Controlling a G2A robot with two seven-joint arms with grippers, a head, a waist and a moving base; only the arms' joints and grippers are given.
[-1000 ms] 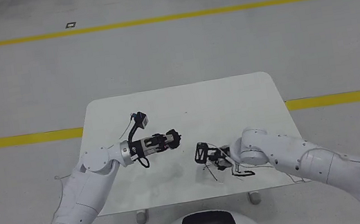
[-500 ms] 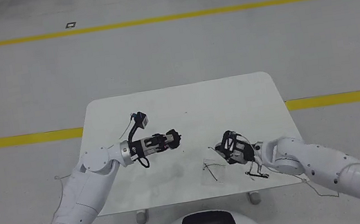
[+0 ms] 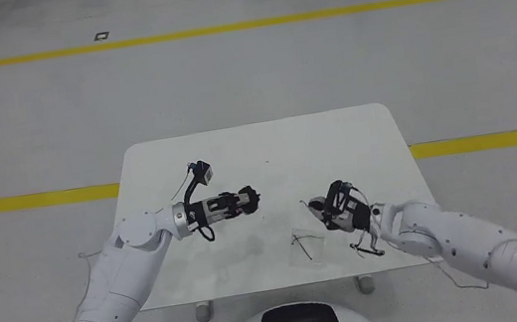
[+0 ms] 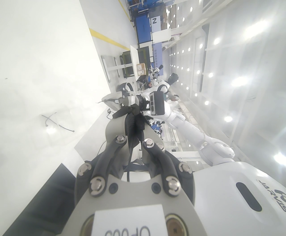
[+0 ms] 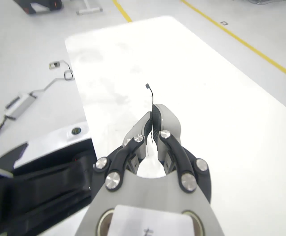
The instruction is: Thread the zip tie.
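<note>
From the top view, you have both arms held up over the white bench point(image 3: 355, 136). The left gripper point(image 3: 252, 199) is out over the middle of the bench and points across at the right gripper point(image 3: 320, 204), which is nearer the front edge. There is a gap between the two. Two loose zip ties point(image 3: 306, 242) lie crossed on the bench, just in front of that gap.

In the left wrist view, your left gripper point(image 4: 130, 110) has its fingers pressed together, and I can see a black thing held between them, with a thin black strip running back. It is turned on its side and aims at the right gripper point(image 4: 108, 100) farther off. The loose zip ties point(image 4: 55, 121) lie flat on the bench below.

In the right wrist view, your right gripper point(image 5: 153, 110) is squeezed tight on one thin black zip tie point(image 5: 152, 96). The zip tie sticks out past the fingertips, with its little square head point(image 5: 147, 85) at the far end, up in the air over the bench. Its thin tail runs back between the fingers.

I think you are at the very start of the threading. One zip tie is picked up, but it is not bent into a loop yet. Next, I think your two grippers have to come close together. Then the tail has to be poked into the tiny hole in the head. That calls for slow, careful aiming.
</note>
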